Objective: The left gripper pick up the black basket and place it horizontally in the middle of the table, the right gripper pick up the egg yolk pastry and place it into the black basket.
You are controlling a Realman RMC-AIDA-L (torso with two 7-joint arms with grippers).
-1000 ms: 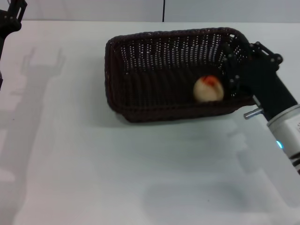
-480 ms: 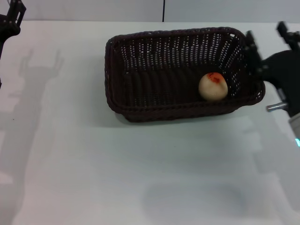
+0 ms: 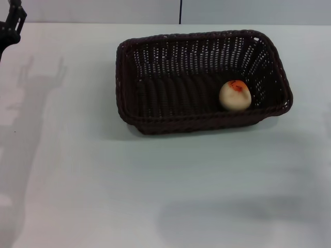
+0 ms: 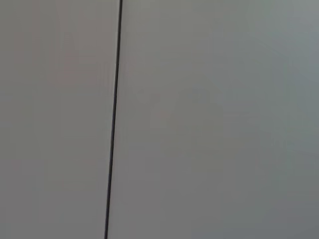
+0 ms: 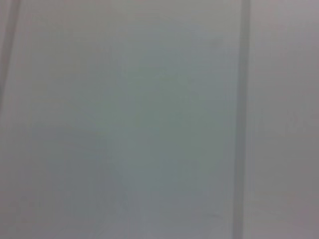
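The egg yolk pastry (image 3: 235,95) is seen lying inside the black basket (image 3: 155,111) on the table (image 3: 155,196), nothing is touched by the left gripper (image 3: 10,26) at the far left corner, and it is open.

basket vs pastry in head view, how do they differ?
The black basket is large, rectangular, dark woven wicker; the egg yolk pastry is small, round, cream with an orange-red top. The basket sits on the table; the pastry lies inside it, near its right end.
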